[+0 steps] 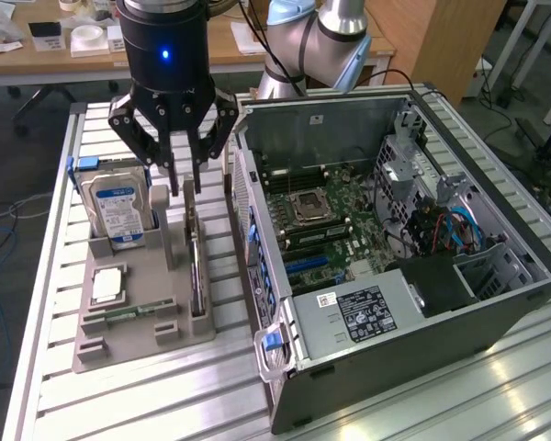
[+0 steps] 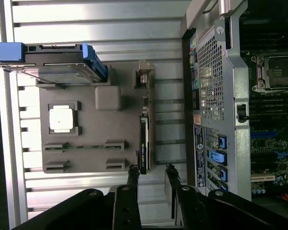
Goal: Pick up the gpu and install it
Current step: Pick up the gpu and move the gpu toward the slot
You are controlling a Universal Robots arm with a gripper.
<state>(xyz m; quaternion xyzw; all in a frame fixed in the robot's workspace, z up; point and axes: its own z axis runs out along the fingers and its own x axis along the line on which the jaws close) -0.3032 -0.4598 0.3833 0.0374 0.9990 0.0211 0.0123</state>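
Hovering over the tray (image 1: 129, 347) on the slatted table (image 1: 46, 303), the gripper (image 1: 185, 186) hangs with its fingers (image 2: 133, 178) parted and grasping nothing. The gpu (image 1: 196, 276) stands on its long edge in the tray's slot on the side nearest the case (image 1: 496, 303), just under the fingertips. From the exterior view the tips appear to reach down on either side of the card's upper end, though whether either one touches it cannot be told. The hard drive (image 1: 119, 213) stands upright in its own pocket at the tray's far corner, the CPU (image 1: 107, 285) lies flat near the tray's middle and the memory stick (image 1: 133, 310) rests in a groove beside it, all apart from the gripper. The case lies open with the motherboard (image 1: 321, 230) and its blue slots (image 1: 305, 266) exposed, and no card is seated there. The work looks to be at the pick-up stage, with the gpu not yet lifted and the install not begun. In the wrist view the card's thin edge runs closer to one finger than the other, so a sound grasp would seem to call for centring the jaws across that edge, closing squarely on both faces, and a straight pull up out of the slot so the card does not bind against the tray's walls
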